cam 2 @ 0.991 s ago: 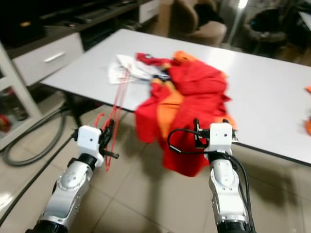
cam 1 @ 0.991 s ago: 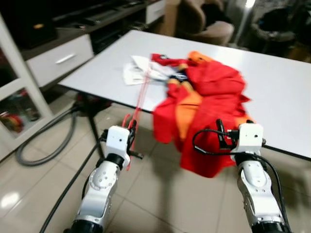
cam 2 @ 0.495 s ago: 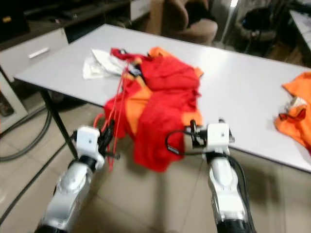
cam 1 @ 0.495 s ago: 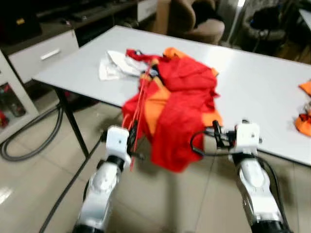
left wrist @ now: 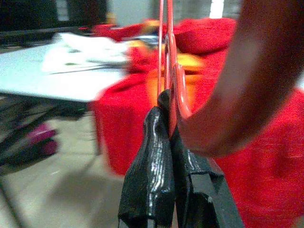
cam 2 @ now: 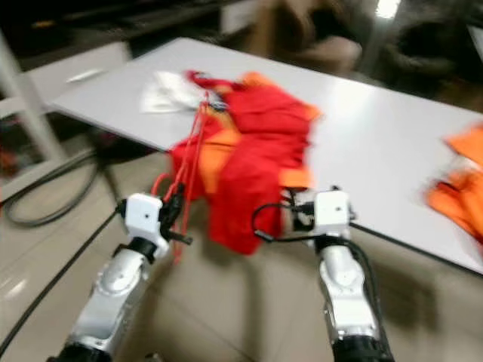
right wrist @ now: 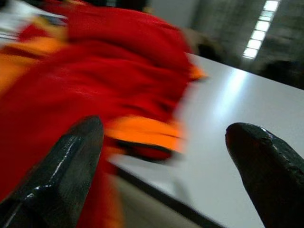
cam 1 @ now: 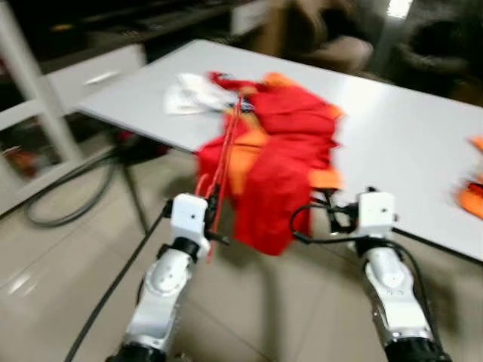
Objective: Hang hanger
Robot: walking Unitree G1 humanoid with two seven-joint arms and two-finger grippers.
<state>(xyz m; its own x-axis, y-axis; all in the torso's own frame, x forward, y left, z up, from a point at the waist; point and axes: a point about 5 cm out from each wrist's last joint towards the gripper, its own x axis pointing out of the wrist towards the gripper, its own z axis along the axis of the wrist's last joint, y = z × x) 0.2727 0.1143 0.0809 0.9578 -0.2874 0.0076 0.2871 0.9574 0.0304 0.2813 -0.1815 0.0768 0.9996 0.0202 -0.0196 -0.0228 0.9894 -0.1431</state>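
Note:
A thin red hanger (cam 1: pixel 223 154) slants up from my left gripper (cam 1: pixel 213 217), which is shut on its lower end just in front of the table edge. In the left wrist view the black fingers (left wrist: pixel 154 156) pinch the red hanger wire (left wrist: pixel 166 57). Behind it, a heap of red and orange clothing (cam 1: pixel 290 143) lies on the white table (cam 1: pixel 407 143) and droops over its front edge. My right gripper (cam 1: pixel 332 219) hovers open, low by the hanging cloth; its fingers (right wrist: pixel 71 161) stand wide apart with nothing between them.
A white cloth (cam 1: pixel 189 94) lies at the table's far left. An orange garment (cam 1: pixel 472 192) sits at the right edge. A white cabinet with a drawer (cam 1: pixel 90 75), a white post (cam 1: pixel 34 83) and a grey hose (cam 1: pixel 68 200) on the tiled floor are to the left. An armchair (cam 1: pixel 324 38) stands behind the table.
The whole picture shifts and blurs as the camera moves; the table sits slightly higher in view than a second ago. My left gripper keeps hold of the hanger and the right stays open.

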